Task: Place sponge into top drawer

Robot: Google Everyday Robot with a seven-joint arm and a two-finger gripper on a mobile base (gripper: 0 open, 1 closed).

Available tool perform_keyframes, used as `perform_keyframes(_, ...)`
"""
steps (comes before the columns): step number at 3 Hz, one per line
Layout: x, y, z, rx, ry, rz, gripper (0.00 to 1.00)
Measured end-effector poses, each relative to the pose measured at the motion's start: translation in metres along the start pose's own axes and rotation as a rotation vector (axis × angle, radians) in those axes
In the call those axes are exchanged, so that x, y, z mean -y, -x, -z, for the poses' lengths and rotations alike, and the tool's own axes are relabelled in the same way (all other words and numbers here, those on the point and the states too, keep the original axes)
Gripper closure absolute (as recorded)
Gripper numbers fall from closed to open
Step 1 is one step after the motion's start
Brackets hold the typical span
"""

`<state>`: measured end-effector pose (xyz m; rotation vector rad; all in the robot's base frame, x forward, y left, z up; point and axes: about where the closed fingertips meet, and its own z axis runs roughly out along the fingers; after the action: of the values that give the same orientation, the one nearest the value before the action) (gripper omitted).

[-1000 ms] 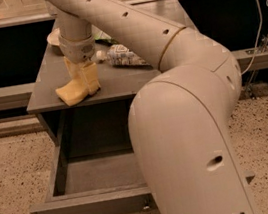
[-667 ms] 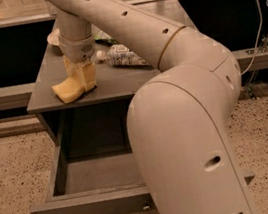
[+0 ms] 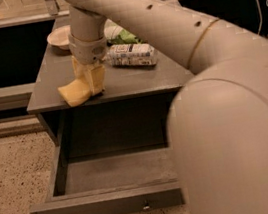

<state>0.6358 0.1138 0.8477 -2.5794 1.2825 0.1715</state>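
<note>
The sponge [image 3: 72, 93] is a pale yellow foam block at the front left edge of the grey cabinet top [image 3: 134, 78]. My gripper [image 3: 91, 80] points down from the arm onto the sponge's right end. Its yellowish fingers [image 3: 97, 77] are closed on the sponge, which sticks out to the left. The top drawer [image 3: 106, 205] stands pulled open directly below, its inside [image 3: 113, 170] bare, with the small knob [image 3: 146, 207] on the front panel.
A plastic bottle [image 3: 131, 54] lies on its side on the cabinet top just right of the gripper. A shallow bowl [image 3: 59, 37] and a green packet [image 3: 122, 36] sit behind. My arm's large shell [image 3: 235, 138] hides the drawer's right part.
The gripper and the sponge have shifted slightly to the right along the cabinet top. The drawer stays open as before.
</note>
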Motion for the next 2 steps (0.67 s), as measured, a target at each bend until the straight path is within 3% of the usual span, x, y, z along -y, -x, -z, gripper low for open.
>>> perform_keyframes(1, -0.054, 0.037, 0.056, 0.109, -0.129, -0.088, 0.8)
perform_keyframes(2, -0.122, 0.054, 0.065, 0.208, -0.205, -0.208, 0.83)
